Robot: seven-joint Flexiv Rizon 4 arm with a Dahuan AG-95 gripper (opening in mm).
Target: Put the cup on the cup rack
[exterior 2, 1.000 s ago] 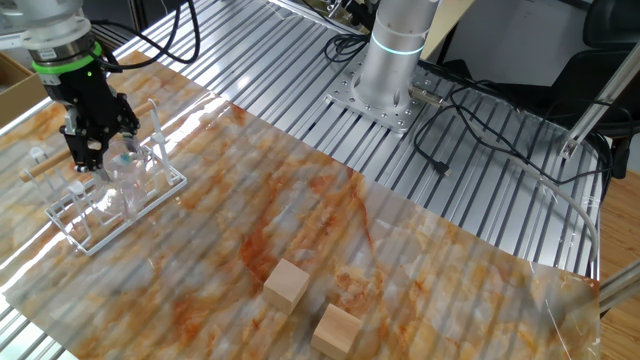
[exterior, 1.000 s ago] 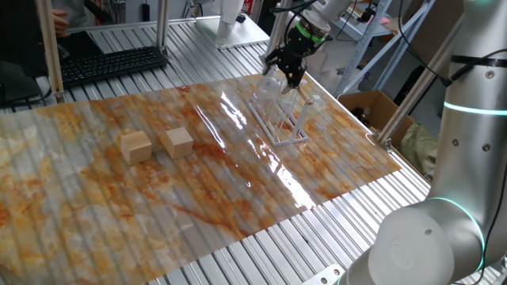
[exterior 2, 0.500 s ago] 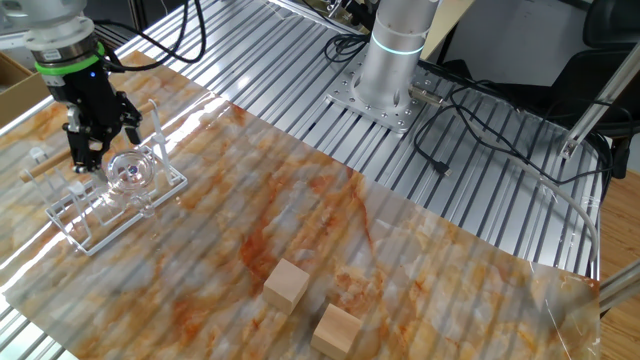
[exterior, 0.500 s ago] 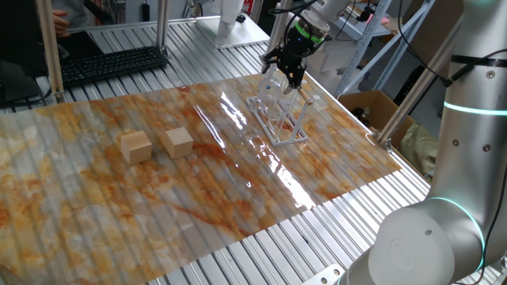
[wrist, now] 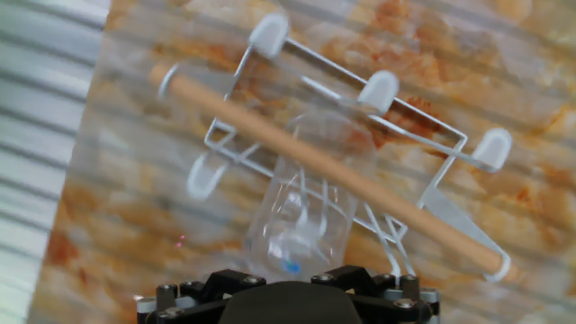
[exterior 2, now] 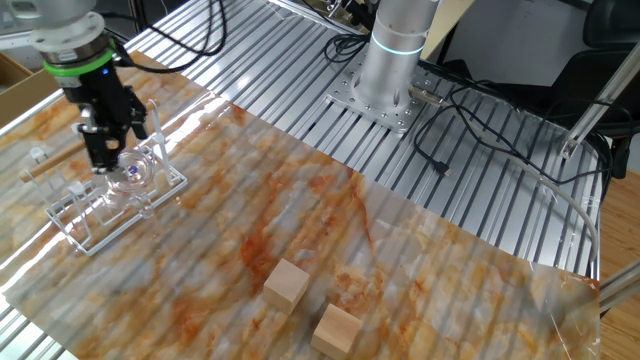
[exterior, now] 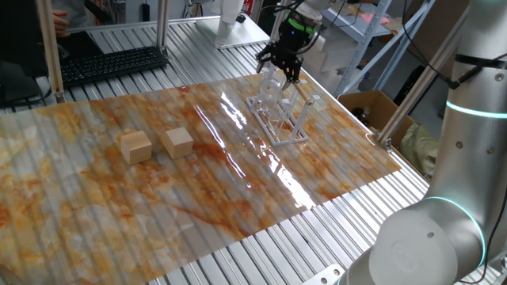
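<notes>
The clear cup (exterior: 272, 89) leans tilted on the cup rack (exterior: 283, 131), held up by its thin whitish pegs. From the other side the cup (exterior 2: 130, 172) shows its round end, and the rack (exterior 2: 92, 216) reaches forward of it. My gripper (exterior: 279, 73) hangs just above the cup with its dark fingers spread, open and empty. In the other fixed view the gripper (exterior 2: 108, 158) stands just up-left of the cup. The hand view looks down on the cup (wrist: 306, 211) under the rack's wooden bar (wrist: 270, 130); the dark fingers show at the bottom there.
Two tan wooden cubes (exterior: 136, 146) (exterior: 178, 142) sit on the marbled sheet to the left of the rack. A keyboard (exterior: 111, 65) lies at the back left and a cardboard box (exterior: 372, 107) beyond the table's right edge. The arm's base (exterior 2: 390, 70) is bolted to the slatted table.
The fingers have let go of the cup and spread apart, and the hand has lifted off. The cup tipped over onto the rack and stays there.
</notes>
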